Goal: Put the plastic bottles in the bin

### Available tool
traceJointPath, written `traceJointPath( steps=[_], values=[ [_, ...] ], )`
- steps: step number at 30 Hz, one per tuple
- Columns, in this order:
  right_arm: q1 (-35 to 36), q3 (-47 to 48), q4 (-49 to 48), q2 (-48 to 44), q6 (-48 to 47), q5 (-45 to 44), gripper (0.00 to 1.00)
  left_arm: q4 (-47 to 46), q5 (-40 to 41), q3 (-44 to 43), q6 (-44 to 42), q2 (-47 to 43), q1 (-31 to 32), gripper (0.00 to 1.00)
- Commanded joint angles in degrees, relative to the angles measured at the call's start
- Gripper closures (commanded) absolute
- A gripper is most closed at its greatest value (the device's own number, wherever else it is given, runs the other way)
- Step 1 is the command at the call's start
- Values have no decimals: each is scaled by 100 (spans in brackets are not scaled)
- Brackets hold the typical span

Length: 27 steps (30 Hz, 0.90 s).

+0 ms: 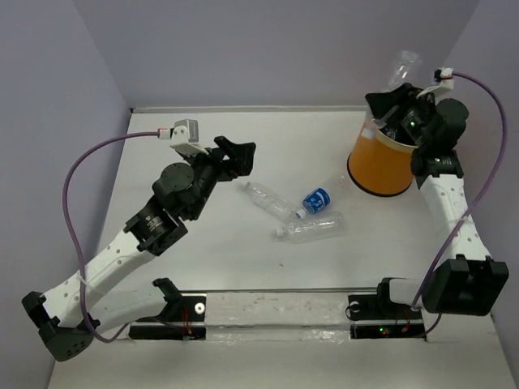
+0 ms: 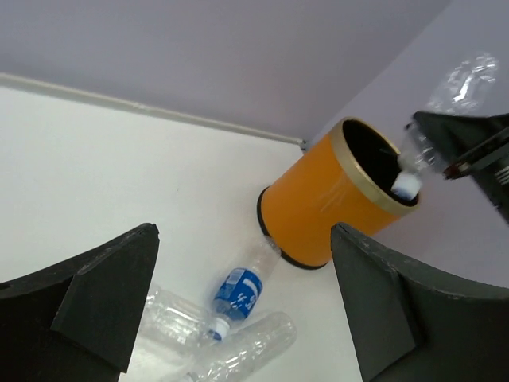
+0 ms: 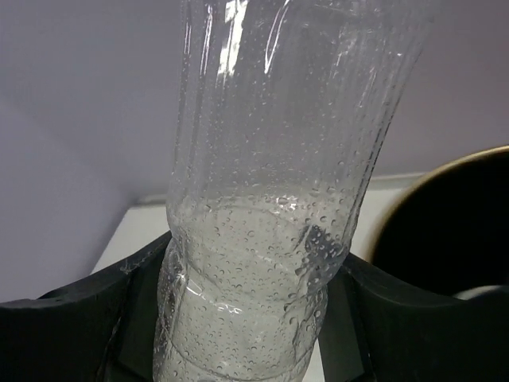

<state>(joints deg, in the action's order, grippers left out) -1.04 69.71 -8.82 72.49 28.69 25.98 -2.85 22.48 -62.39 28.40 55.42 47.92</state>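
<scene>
My right gripper (image 1: 397,109) is shut on a clear plastic bottle (image 1: 403,66), held cap-down over the orange bin (image 1: 379,166). The right wrist view shows its fingers (image 3: 95,318) pressed against both sides of that wet, crinkled bottle (image 3: 270,199), beside the bin's dark mouth (image 3: 453,239). From the left wrist view, the held bottle's white cap (image 2: 406,185) dips just inside the bin's rim (image 2: 358,171). Three bottles lie mid-table: a clear one (image 1: 266,198), a blue-labelled one (image 1: 319,200) and another clear one (image 1: 312,228). My left gripper (image 1: 239,154) hangs open above the table left of them, holding nothing.
The bin stands in the back right corner, close to the purple walls (image 1: 268,49). The blue-labelled bottle (image 2: 238,293) points its base toward the bin's foot. The arms' base rail (image 1: 276,312) runs along the near table edge.
</scene>
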Motion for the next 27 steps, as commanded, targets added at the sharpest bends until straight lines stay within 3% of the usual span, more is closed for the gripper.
traceJointPath(
  steps=[1, 3, 5, 9, 10, 11, 13, 19, 22, 24, 27],
  values=[
    [-906, 657, 12, 212, -205, -1594, 61, 180, 520, 850, 727, 179, 33, 1],
    [-977, 858, -128, 537, -643, -2445, 61, -38, 600, 1289, 1332, 285, 33, 1],
    [-1039, 1017, -260, 853, -1135, -2710, 59, -451, 345, 1815, 1658, 312, 33, 1],
    [-1091, 1089, -445, 1285, -1857, -3616, 53, -831, 213, 2170, 1661, 224, 33, 1],
    [-1091, 923, -550, 1268, -1971, -3652, 47, -831, 230, 2178, 1573, 180, 33, 1],
    [-1091, 834, -699, 1259, -1998, -3635, 22, -866, 222, 2222, 1485, 84, 33, 1],
    [-1091, 737, -683, 1215, -1999, -3635, 2, -971, 126, 2249, 1143, 22, 33, 1],
    [-1091, 280, -428, 768, -1481, -3732, 0, -1015, -858, 2389, 728, 223, 42, 1],
    [-978, 139, -410, 451, -1436, -2838, 3, -1007, -1123, 2617, 728, 347, 59, 1],
    [-811, 244, 28, 363, -1603, -2800, 3, -1007, -1132, 2819, 789, 364, 59, 1],
    [-267, 114, 179, 135, -1691, -1949, 11, -981, -1062, 2978, 869, 154, 59, 1]
  ],
)
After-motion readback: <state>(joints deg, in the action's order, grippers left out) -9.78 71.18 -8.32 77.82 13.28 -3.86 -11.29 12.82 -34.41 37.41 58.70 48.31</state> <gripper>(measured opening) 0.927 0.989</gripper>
